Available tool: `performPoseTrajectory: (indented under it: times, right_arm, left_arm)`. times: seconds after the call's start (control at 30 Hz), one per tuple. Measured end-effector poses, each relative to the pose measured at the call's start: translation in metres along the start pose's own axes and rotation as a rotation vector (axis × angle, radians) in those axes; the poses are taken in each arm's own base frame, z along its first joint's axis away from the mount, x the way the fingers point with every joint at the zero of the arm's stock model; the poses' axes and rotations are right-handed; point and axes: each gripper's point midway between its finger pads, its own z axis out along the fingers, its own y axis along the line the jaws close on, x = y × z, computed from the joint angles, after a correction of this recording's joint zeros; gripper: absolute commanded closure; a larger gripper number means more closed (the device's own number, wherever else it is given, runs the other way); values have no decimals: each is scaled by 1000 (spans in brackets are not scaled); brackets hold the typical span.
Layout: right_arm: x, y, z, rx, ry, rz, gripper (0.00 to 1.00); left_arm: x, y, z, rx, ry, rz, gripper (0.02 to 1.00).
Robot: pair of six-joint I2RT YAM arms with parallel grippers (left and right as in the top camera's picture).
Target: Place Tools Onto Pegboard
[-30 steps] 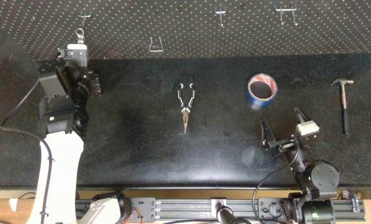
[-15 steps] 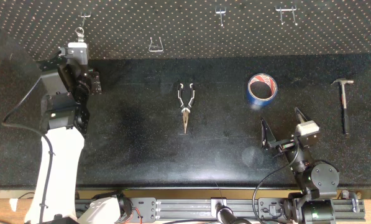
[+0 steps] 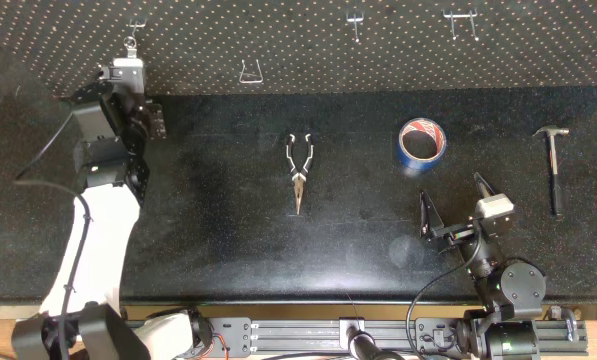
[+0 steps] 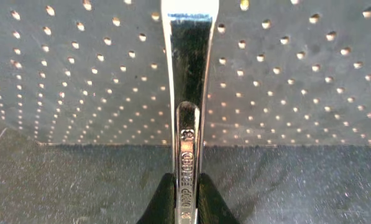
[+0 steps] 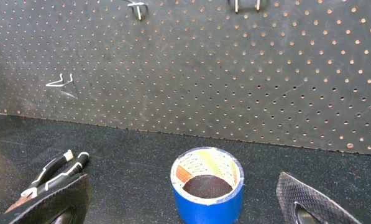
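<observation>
My left gripper (image 3: 128, 72) is shut on a chrome wrench (image 4: 188, 93), held upright close against the pegboard (image 3: 308, 45). The wrench's ring end (image 3: 130, 46) sits just below the far-left hook (image 3: 135, 22). Needle-nose pliers (image 3: 298, 166) lie mid-table. A blue tape roll (image 3: 421, 142) stands right of centre, and a hammer (image 3: 553, 168) lies at the far right. My right gripper (image 3: 451, 190) stands open near the front, just short of the tape roll (image 5: 207, 183), with one finger (image 5: 51, 199) on each side of the wrist view.
More hooks hang on the pegboard: a wire loop (image 3: 250, 72), a single hook (image 3: 355, 20) and a double hook (image 3: 461, 20). Black mat covers the table between the tools.
The left arm has carried the wrench farther up toward the pegboard, bringing its ring end closer to the far-left hook. The right arm has not moved.
</observation>
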Motion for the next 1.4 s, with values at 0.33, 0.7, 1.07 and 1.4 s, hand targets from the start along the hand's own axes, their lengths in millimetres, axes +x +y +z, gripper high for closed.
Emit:
performPoseTrajectory:
  times: [0.33, 0.7, 1.07, 1.4]
  right_arm:
    - [0, 0, 0, 0, 0, 0, 25]
    - [0, 0, 0, 0, 0, 0, 25]
    - [0, 0, 0, 0, 0, 0, 25]
    - [0, 0, 0, 0, 1, 0, 25]
  left_arm:
    - [-4, 1, 12, -7, -29, 0, 23]
    - [20, -4, -46, 17, 131, -148, 23]
    - [28, -58, -78, 185, 235, -393, 20]
    - [95, -172, -123, 181, 511, -225, 20]
